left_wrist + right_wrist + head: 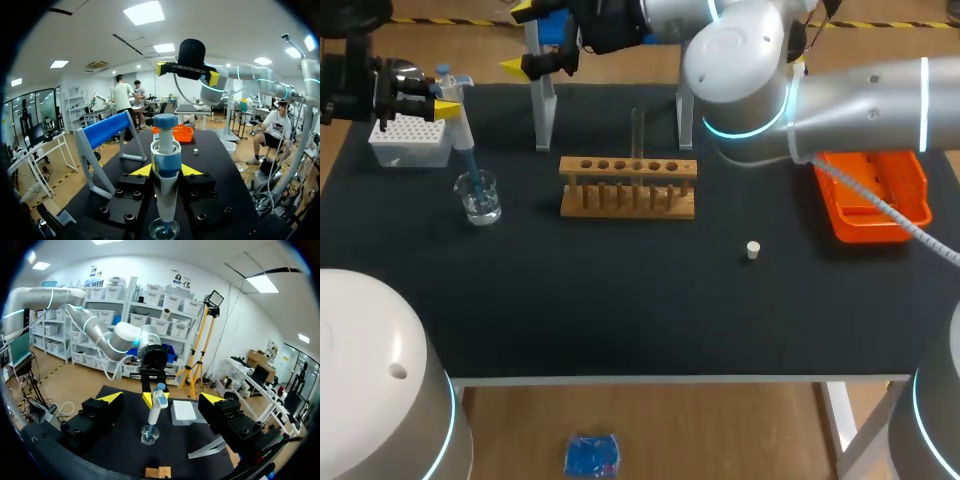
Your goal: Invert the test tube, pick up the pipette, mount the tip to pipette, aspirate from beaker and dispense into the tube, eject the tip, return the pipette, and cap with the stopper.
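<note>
Head view. Left pincer (446, 101), far left: grasping pipette (463, 135), tip dipped in beaker (480, 197); tip box (412, 141) beside. Right pincer (525, 40), far centre: released. Tube (638, 130) upright in rack (628, 188), centre of counter (620, 310); stopper (753, 250) right of it.

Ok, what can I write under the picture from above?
Left fingers hold the pipette, its tip dipped in the beaker, near the wooden tube rack.

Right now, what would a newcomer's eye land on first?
The left gripper holding the blue pipette, dipped into the beaker at the table's left. Next, the wooden rack mid-table with one test tube standing in it, and the white stopper lying alone to its right.
</note>
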Controlling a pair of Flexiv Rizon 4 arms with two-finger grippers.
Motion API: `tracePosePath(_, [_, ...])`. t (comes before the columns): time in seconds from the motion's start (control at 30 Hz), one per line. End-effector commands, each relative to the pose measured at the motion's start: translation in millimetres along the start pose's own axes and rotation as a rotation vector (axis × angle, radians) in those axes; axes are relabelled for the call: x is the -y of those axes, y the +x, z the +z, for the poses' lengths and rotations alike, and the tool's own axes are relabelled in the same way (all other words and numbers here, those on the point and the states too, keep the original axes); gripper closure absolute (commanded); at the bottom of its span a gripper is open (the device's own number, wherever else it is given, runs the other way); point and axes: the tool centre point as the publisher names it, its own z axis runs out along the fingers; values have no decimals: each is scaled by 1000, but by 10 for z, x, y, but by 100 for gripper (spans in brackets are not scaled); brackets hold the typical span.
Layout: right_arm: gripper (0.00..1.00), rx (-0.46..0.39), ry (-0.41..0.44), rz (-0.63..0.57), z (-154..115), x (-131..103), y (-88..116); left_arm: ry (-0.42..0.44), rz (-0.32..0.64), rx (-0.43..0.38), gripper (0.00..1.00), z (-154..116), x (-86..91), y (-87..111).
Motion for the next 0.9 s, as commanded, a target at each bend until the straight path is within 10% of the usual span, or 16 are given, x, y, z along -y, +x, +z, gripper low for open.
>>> tracePosePath(0.03, [0, -131, 33, 1, -38, -29, -32, 1, 1, -2, 100, -4, -4, -12])
tracePosePath(0.5, [0, -140, 20, 83, 299, -124, -115, 1, 1, -2, 100, -4, -4, -12])
tracePosePath(0.53, [17, -143, 13, 91, 323, -126, -123, 1, 1, -2, 100, -4, -4, -12])
tracePosePath(0.6, [91, -141, 17, 91, 367, -127, -131, 1, 1, -2, 100, -4, -4, -12])
tracePosePath(0.63, [100, -138, 15, 106, 386, -127, -141, 1, 1, -2, 100, -4, -4, -12])
tracePosePath(0.9, [100, -137, 3, 157, 535, -169, -165, 1, 1, -2, 100, -4, -4, -12])
